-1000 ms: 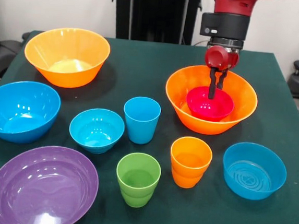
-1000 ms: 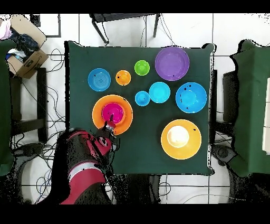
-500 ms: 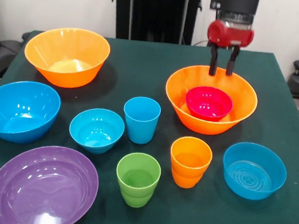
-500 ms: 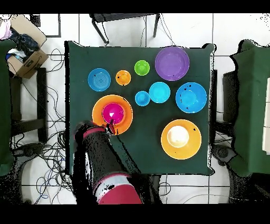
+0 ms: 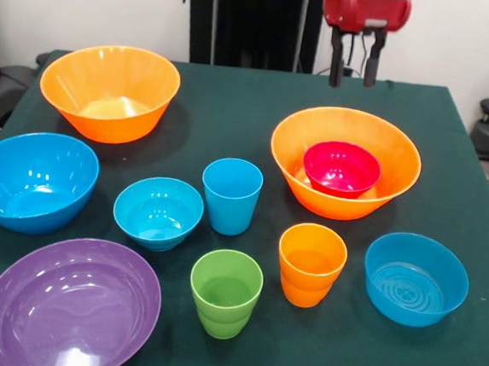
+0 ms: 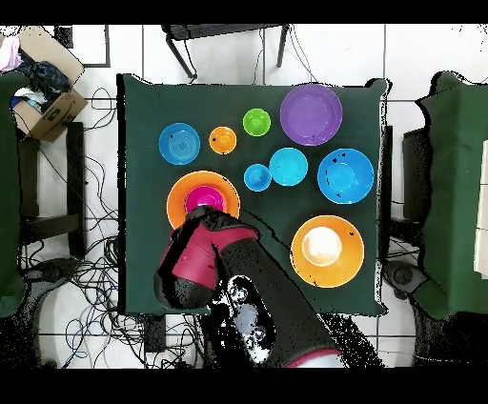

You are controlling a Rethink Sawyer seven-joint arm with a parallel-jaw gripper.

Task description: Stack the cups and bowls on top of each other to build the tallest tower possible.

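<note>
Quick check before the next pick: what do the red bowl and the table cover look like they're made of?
The red bowl, sitting inside an orange bowl, looks like glossy moulded plastic: bright highlights on its rim and inner wall, uniform colour. The table cover looks like dark green matte cloth or felt, showing no reflections; the exact fabric can't be told.

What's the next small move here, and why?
Probably keep lifting up and back, away from the bowls. The gripper hangs open and empty above the table; the red bowl already sits inside the orange bowl, so that placement looks finished.
</note>
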